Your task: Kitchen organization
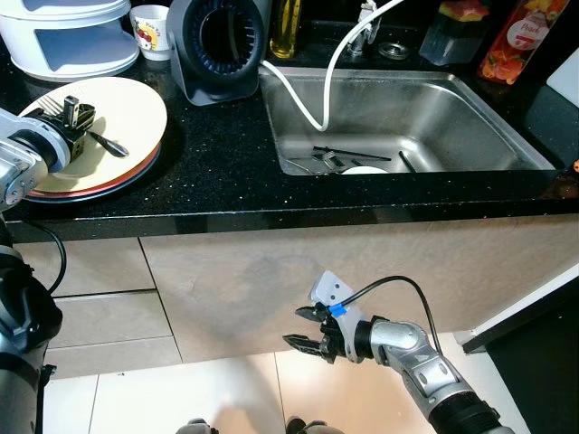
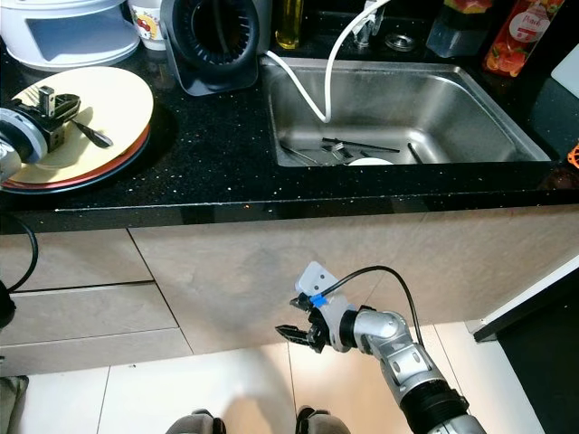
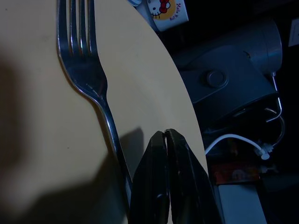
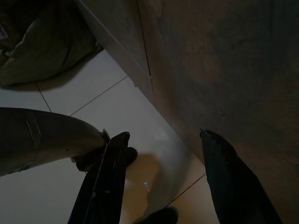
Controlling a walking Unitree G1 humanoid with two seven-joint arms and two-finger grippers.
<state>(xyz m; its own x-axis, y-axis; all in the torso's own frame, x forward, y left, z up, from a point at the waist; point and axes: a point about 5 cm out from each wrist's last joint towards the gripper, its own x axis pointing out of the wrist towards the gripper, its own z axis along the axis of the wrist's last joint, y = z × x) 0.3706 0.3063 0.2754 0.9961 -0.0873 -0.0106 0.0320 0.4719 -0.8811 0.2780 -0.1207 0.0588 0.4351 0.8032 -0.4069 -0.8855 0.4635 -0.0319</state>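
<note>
A steel fork (image 3: 86, 60) lies on the cream top plate (image 1: 127, 104) of a stack on the black counter at the left. My left gripper (image 1: 88, 132) is low over that plate, and its fingers (image 3: 154, 186) are pressed shut right beside the fork's handle, with nothing between them. The fork's tines point away from the gripper. Below the counter edge, my right gripper (image 1: 303, 327) hangs open and empty in front of the beige cabinet face, above the tiled floor (image 4: 93, 93).
A steel sink (image 1: 434, 99) at centre right holds several utensils (image 1: 348, 161), and a white hose (image 1: 312, 99) drops into it. Behind the plates stand a black round appliance (image 1: 217, 45), a cartoon mug (image 1: 151, 30) and a white appliance (image 1: 68, 36). Bottles (image 1: 511, 41) line the back right.
</note>
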